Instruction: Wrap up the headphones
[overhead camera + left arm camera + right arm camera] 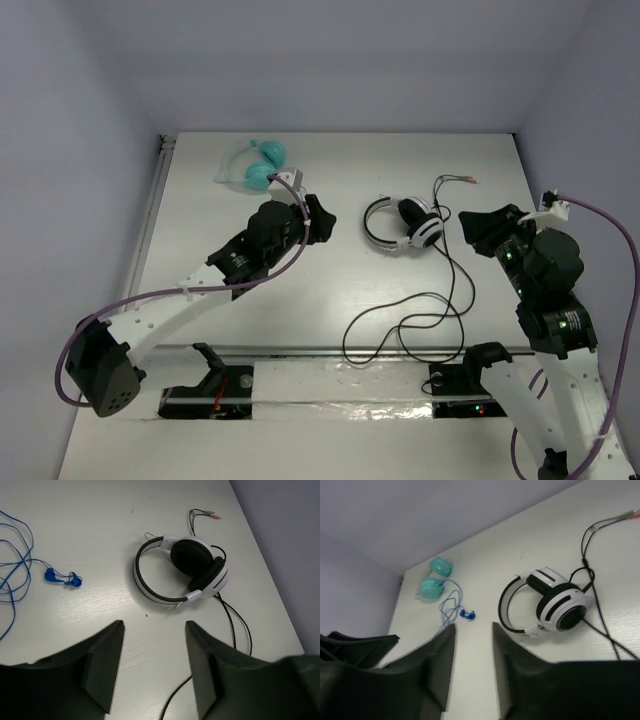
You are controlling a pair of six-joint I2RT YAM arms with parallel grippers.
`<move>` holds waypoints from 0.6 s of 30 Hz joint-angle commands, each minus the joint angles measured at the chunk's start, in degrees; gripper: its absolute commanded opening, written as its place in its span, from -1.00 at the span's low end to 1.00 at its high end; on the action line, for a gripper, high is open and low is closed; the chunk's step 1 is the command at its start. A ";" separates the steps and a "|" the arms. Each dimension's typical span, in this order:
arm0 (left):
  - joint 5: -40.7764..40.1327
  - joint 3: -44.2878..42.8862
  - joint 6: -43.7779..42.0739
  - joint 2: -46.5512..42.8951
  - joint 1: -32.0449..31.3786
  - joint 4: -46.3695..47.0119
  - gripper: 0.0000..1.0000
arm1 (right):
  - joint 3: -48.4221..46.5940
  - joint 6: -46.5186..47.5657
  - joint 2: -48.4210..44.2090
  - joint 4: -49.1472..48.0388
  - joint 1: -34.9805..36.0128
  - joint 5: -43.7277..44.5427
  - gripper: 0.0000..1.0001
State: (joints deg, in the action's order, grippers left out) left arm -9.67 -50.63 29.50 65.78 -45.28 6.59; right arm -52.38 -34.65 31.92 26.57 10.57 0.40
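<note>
The black-and-white headphones (405, 224) lie on the table's middle right, earcups folded together; they also show in the left wrist view (182, 570) and the right wrist view (545, 602). Their thin black cable (405, 325) trails toward the near edge in loose loops, and its plug end (462, 180) lies behind the earcups. My left gripper (325, 222) is open and empty, left of the headband; its jaws (154, 627) stand apart above bare table. My right gripper (470, 228) is open and empty, just right of the earcups, with its jaws (473, 627) apart.
Teal headphones (258, 165) lie at the back left. Small blue-wired earbuds (62, 577) and their blue wire lie beside them, also in the right wrist view (466, 614). A rail runs along the near edge (330, 352). Walls close the table on three sides.
</note>
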 commanded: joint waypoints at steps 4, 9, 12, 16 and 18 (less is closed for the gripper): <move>-4.73 -3.06 0.21 1.62 -0.07 -0.08 -0.51 | 0.52 0.29 -0.64 -3.62 -0.20 -1.72 -1.00; -3.95 -5.79 0.83 7.77 -0.60 -0.70 -1.00 | -0.35 0.64 0.33 -3.45 -0.20 -2.34 -1.00; -5.35 -8.43 0.91 12.52 -1.91 -1.40 -1.00 | 0.52 0.99 -0.54 -3.28 -0.20 -1.20 -1.00; -9.31 -10.62 0.48 16.74 -1.92 -2.02 -1.00 | 1.66 1.17 -1.69 -2.57 -0.20 -0.76 -1.00; -11.41 -11.42 0.21 18.06 -2.45 -2.63 -1.00 | 2.72 0.64 -1.95 -3.44 -0.20 -0.76 -1.00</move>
State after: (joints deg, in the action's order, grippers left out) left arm -16.69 -58.70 30.06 83.70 -47.27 4.10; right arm -50.52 -34.65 30.68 25.58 10.57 -0.67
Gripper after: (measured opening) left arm 0.003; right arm 0.010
